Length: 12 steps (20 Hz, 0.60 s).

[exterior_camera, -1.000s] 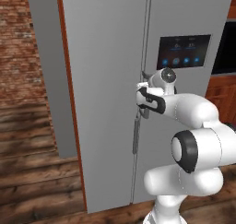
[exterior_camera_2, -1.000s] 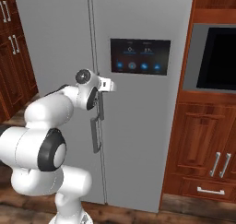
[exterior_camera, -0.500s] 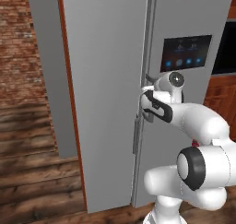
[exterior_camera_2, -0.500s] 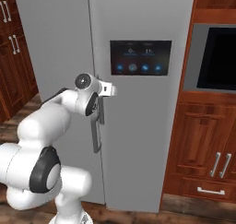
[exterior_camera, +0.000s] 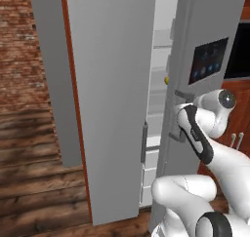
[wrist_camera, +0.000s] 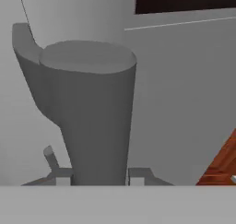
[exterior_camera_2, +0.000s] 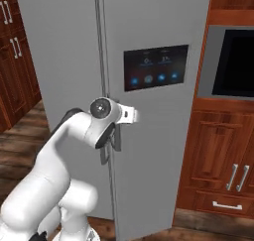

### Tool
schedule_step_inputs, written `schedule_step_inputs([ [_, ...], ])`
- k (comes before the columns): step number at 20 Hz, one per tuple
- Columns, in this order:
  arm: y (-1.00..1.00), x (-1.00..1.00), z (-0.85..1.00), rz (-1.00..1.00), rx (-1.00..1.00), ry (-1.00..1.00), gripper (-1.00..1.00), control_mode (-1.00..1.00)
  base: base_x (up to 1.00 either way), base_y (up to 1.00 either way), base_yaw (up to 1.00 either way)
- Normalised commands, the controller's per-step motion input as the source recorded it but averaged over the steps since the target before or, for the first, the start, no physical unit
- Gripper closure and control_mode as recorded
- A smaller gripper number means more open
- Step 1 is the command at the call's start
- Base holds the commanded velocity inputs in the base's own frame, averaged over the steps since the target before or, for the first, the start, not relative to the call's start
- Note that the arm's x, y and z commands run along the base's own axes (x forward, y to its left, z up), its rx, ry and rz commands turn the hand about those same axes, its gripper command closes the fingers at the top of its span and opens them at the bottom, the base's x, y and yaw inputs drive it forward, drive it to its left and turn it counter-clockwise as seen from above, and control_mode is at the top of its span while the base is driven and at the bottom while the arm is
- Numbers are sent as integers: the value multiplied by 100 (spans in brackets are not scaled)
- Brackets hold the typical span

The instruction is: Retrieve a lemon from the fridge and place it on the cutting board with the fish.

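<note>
One fridge (exterior_camera_2: 149, 46) door stands ajar.
Gripper (wrist_camera: 94, 176) straddles the door handle (wrist_camera: 90, 112), fingertips close beside it; the lemon (exterior_camera: 166, 79) shows inside.

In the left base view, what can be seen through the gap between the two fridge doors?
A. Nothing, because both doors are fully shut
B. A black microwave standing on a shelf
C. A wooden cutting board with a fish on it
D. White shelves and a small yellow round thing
D: the right door of the fridge stands ajar, and the gap shows the white interior with shelves and the lemon, small and yellow, at the door's edge.
</note>
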Motion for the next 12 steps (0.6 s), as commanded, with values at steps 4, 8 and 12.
schedule_step_inputs([
  [4, -100, -100, 46, 0, 9, 6, 100, -100, 0, 0, 0],
  [8, -100, -100, 43, 0, 7, 6, 100, -100, 0, 0, 0],
  [12, -100, -96, 26, 0, 5, 10, 100, -100, 0, 0, 0],
])
